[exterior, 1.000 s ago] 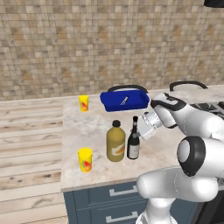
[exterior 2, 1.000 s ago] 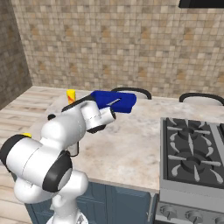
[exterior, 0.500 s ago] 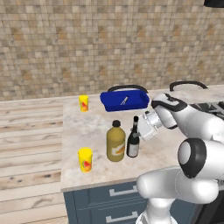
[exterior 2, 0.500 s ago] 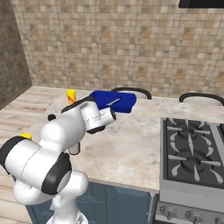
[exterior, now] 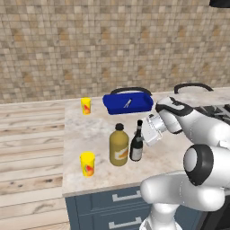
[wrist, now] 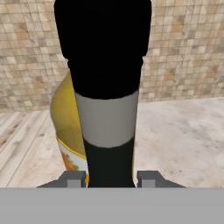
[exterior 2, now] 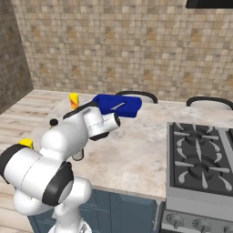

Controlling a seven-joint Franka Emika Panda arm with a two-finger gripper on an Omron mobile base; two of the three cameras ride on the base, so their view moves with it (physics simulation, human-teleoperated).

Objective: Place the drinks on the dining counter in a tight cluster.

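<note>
- The counter (exterior: 90, 130) has a beige marbled stone top, with dark blue drawer fronts and silver handles below its front edge; every place below is given relative to the wine bottle.
- The stove (exterior 2: 200, 159) sits well off to the wine bottle's right, sunk into the same top, with black grates.
- The blue tray (exterior: 127, 102) lies behind the wine bottle toward the tiled wall, with a small light object inside it that is too small to name.
- The amber bottle (exterior: 118, 146) stands upright with a black cap just to the left of the wine bottle, near the counter's front edge; from the hand view its yellow body and orange label peek out from behind the wine bottle, and I cannot tell if the two touch.
- The wine bottle (exterior: 136, 143) is dark and slim and stands upright on the counter with a grey label band around its middle.
- The gripper (exterior: 144, 133) is at the wine bottle's right side at neck height; in the hand view the two fingers sit spread on either side of the bottle's neck, not pressing it.
- One yellow cup (exterior: 87, 164) stands to the left of the wine bottle and nearer the front edge.
- Another yellow cup (exterior: 86, 105) stands to the left and behind the wine bottle, near the tray.
</note>
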